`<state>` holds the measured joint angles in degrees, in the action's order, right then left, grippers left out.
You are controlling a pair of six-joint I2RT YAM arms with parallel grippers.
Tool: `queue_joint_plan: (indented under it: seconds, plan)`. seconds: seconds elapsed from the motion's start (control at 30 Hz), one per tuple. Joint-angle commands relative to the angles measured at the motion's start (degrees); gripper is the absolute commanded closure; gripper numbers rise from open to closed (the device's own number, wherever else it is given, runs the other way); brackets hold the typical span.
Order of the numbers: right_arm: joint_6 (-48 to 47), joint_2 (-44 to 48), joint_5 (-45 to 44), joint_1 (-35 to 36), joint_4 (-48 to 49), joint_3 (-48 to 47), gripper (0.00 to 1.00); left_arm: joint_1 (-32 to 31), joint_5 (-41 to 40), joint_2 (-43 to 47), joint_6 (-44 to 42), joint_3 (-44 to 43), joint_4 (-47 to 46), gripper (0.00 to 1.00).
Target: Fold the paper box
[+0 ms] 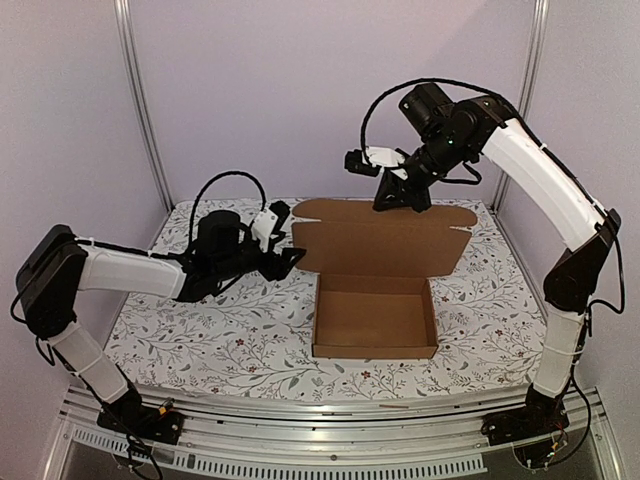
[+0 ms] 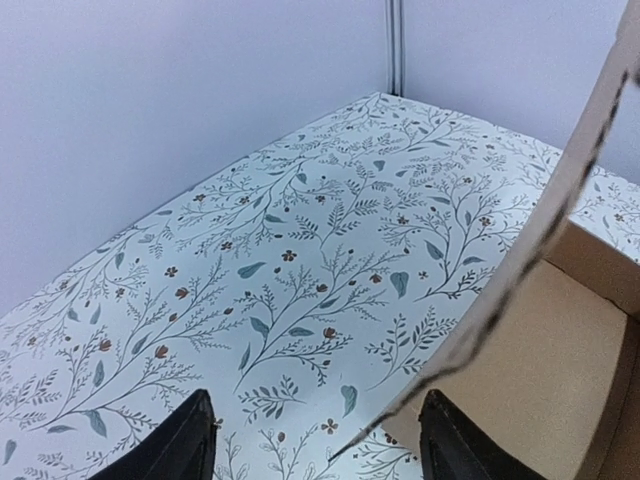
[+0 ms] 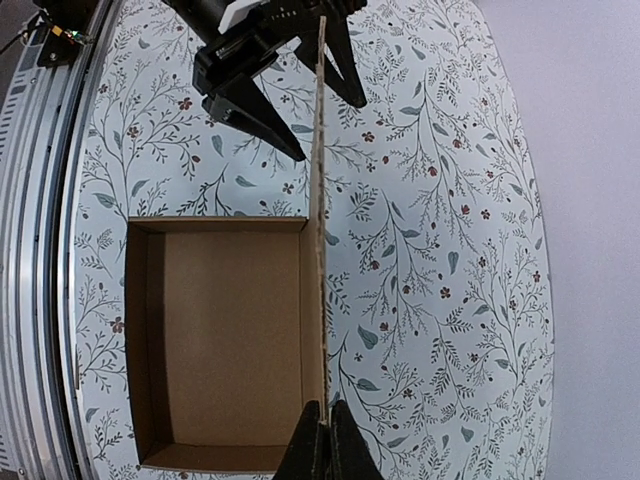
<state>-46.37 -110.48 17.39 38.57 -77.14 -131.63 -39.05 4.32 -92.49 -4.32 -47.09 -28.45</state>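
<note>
**Lid upright, a gripper at each end**

Top view: the shallow brown corrugated cardboard box sits mid-table on the floral-print cloth. Its tall lid panel stands at the far wall, long axis left to right. The right gripper pinches its top edge, and the left gripper waits at its left end.

Left wrist: black fingers are spread wide, holding nothing, with the cardboard edge passing between them.

Right wrist: only here is the lid seen edge-on and vertical, with the tray on the arms' side.
</note>
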Motion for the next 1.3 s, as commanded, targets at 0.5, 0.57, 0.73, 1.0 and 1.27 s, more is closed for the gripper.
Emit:
queue_joint_plan:
  seconds: [0.5, 0.57, 0.73, 1.0, 1.27]
  plan:
    - [7.1, -0.4, 3.4, 0.1, -11.0, 1.8, 0.96, -5.0, 5.4, -6.7, 3.2, -2.5, -9.8, 0.82]
    - [7.9, -0.4, 2.5, 0.1, -9.9, 2.4, 0.97, -5.6, 6.8, -7.0, 3.7, -2.7, -10.4, 0.8]
    - [10.0, -0.6, 0.7, -0.1, -6.8, 2.8, 0.97, -7.6, 9.8, -8.1, 1.7, -3.7, -10.7, 0.75]
    - [11.7, -0.9, -1.3, -0.8, -5.0, 3.0, 0.97, -8.6, 12.6, -8.7, 0.5, -4.4, -10.2, 0.88]
    - [10.4, -0.2, -3.9, -1.6, -5.5, 3.1, 0.94, -8.6, 13.7, -4.4, 3.0, -0.2, -12.5, 0.93]
